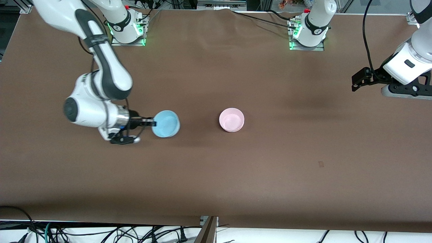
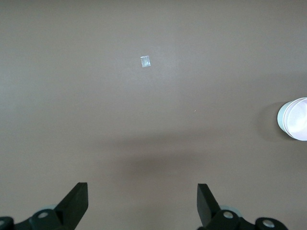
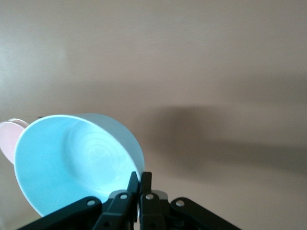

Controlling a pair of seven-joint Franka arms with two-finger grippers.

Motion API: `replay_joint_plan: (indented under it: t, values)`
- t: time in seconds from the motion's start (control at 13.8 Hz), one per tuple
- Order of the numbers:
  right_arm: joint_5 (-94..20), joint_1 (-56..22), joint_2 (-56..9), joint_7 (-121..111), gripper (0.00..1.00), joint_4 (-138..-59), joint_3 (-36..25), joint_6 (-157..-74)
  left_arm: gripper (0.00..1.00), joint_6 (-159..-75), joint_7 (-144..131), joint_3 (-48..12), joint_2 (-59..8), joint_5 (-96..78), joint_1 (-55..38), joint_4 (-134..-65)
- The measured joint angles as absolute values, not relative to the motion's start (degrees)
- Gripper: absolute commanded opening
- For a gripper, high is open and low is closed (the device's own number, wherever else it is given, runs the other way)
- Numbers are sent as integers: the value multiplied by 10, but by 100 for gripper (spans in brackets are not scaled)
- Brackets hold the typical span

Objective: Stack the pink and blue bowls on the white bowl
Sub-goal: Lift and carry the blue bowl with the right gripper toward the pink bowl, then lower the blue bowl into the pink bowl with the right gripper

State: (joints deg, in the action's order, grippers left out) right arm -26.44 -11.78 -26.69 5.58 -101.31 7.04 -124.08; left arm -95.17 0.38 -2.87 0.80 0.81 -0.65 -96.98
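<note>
Pinched together on the rim of the blue bowl (image 3: 72, 160), the fingers (image 3: 139, 184) of the right gripper (image 1: 148, 122) hold it by one thin edge, with the bowl tilted so its mouth faces partly sideways. It hangs over the table (image 1: 216, 175) toward the right arm's end. The pink bowl (image 1: 231, 119) sits upright near the middle of the table, well apart from the blue one; a pale rim under it suggests it already rests in the white bowl, though that cannot be told for sure.

The left gripper (image 2: 141, 203) waits with its fingers spread wide and empty, high over the left arm's end of the table.

The risk, as I judge it, lies in that one-sided rim grip: the bowl could pivot or slip during the carry. Released while tilted or off-centre, it could land on the pink bowl's edge, knock the stack aside, or roll away.
</note>
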Motion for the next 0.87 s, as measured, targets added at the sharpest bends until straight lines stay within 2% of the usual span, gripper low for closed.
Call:
replay_joint_plan:
  t: [0.43, 0.87]
  values:
    - [-264, -251, -292, 269, 0, -966, 73, -1313, 100, -951, 4, -29, 7, 8, -7, -969]
    - [-263, -335, -353, 380, 0, -939, 73, -1415, 100, -951, 4, -30, 6, 8, -7, -968]
